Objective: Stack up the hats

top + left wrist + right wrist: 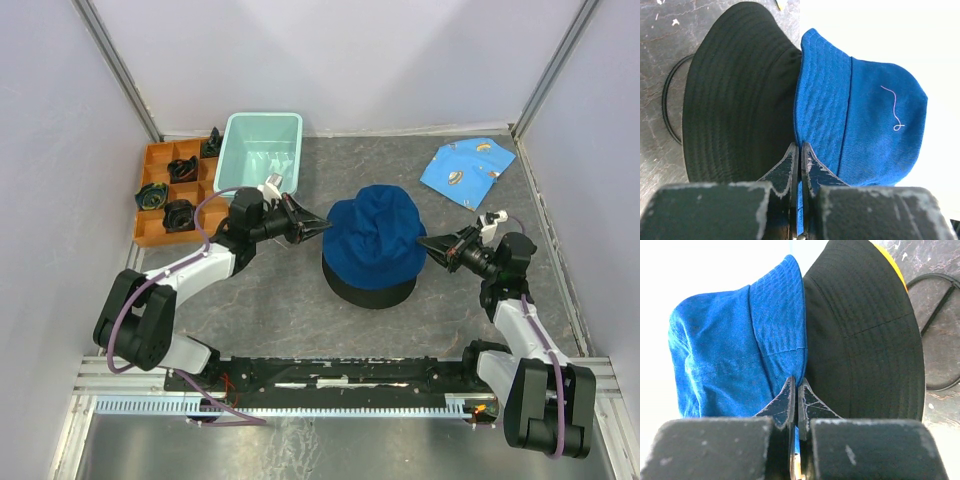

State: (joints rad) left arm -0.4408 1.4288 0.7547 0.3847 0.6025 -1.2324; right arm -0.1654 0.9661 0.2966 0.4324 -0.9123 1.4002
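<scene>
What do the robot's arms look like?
The left arm and right arm have white tube-like links between chunky black joints, with a thin purple cable looping along each. The left gripper and right gripper are black, ending in two pointed, triangular fingers, scuffed pale along their edges.

A grey mottled tabletop [250,300] lies under the left pincer [323,228] and the right pincer [421,242]. A plain pale back wall [350,60] stands beyond both. A side wall [50,150] rises outward of the left pincer, and another wall [610,200] outward of the right. Metal posts [120,70] mark the far corners. The light is bright and even.
</scene>
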